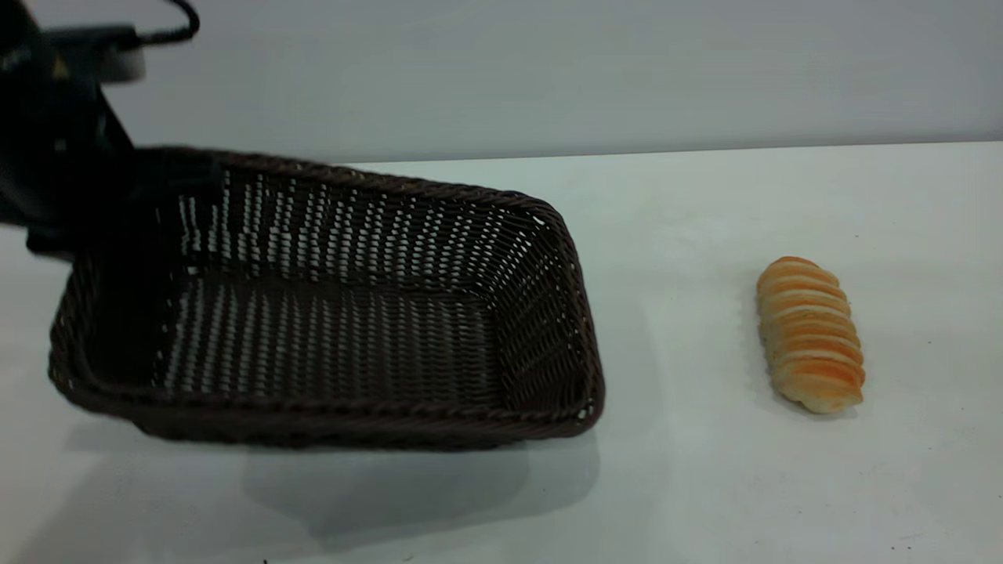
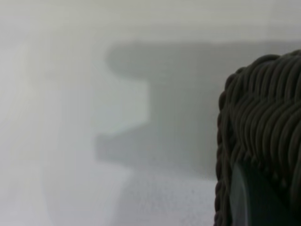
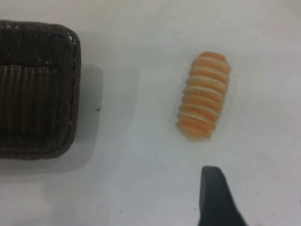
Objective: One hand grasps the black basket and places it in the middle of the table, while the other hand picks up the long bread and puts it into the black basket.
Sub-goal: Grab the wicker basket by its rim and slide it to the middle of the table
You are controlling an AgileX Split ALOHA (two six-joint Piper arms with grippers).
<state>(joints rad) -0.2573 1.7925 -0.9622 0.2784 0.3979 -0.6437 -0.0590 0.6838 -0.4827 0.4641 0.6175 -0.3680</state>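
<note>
clearly the left gripper has its jaws clamped on the black basket by its far-left rim, tilted above the surface; an edge grip may slip. the long bread lies apart, right; right gripper jaws: part open.

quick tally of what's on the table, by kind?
basket: 1
bread: 1
Total: 2
</note>
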